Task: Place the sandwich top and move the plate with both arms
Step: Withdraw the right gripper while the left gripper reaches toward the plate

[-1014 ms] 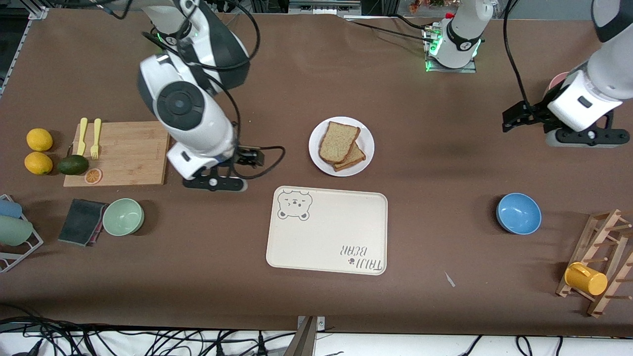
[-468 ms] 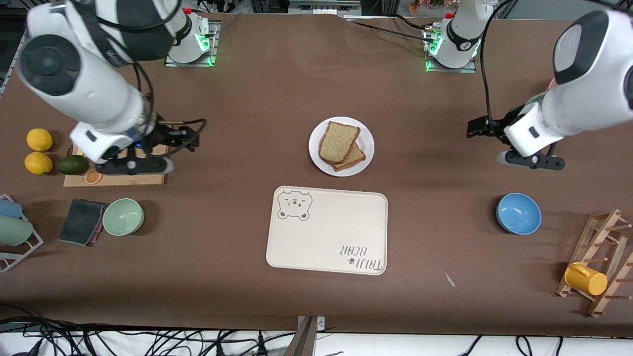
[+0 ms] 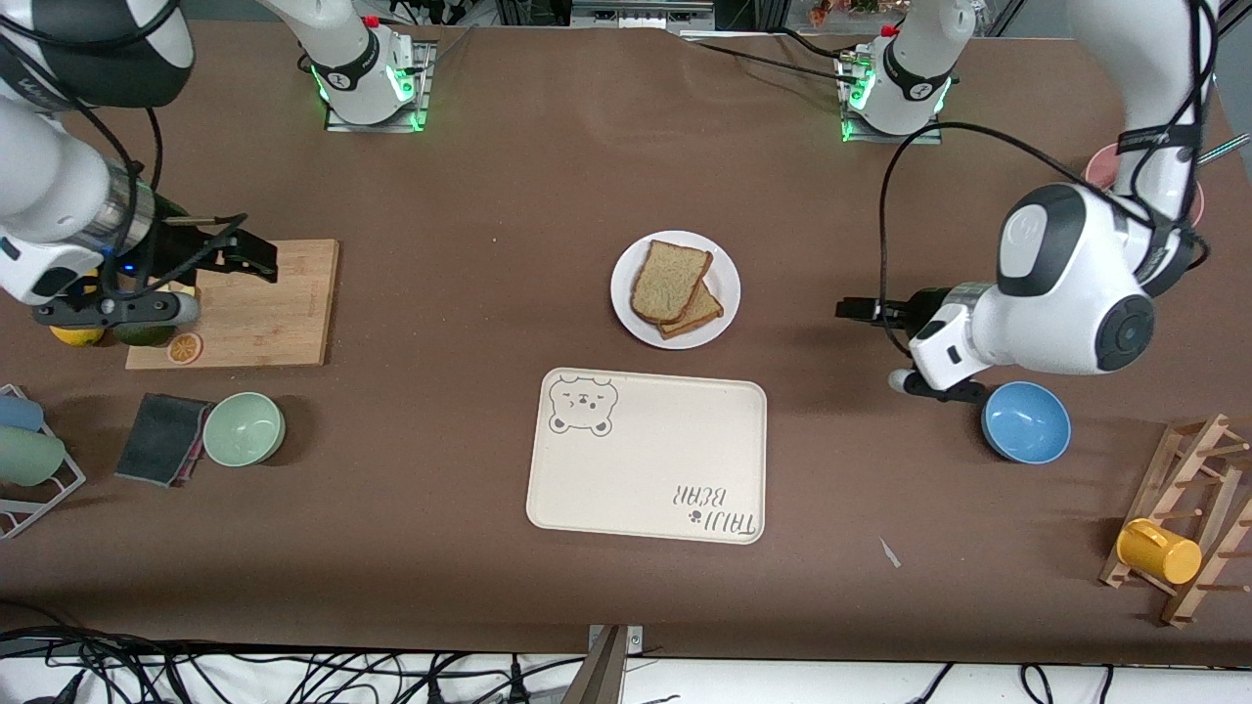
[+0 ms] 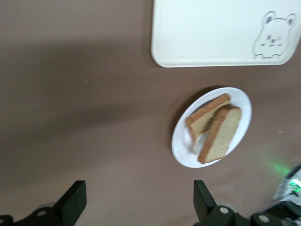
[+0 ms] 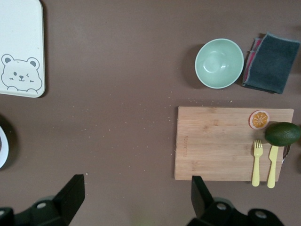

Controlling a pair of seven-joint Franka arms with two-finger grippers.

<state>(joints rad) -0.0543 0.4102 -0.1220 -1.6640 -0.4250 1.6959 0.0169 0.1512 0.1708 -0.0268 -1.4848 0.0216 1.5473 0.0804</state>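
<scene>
The round white plate sits mid-table, farther from the front camera than the tray. On it the light tan sandwich top lies partly over a smaller, darker slice. The left wrist view shows the plate, the sandwich top and the darker slice. My left gripper hovers open and empty over bare table, beside the plate toward the left arm's end. My right gripper hangs open and empty over the edge of the wooden board. Both stand open in the wrist views: left gripper, right gripper.
A cream bear-printed tray lies nearer the front camera than the plate. A blue bowl sits under the left arm. The wooden board carries a fork, knife, avocado and orange slice. Beside it are a green bowl and a dark cloth.
The right arm swung away from the plate toward its end of the table, over the board. The left arm came in toward the plate. Both grippers stayed open; the bread and plate did not move.
</scene>
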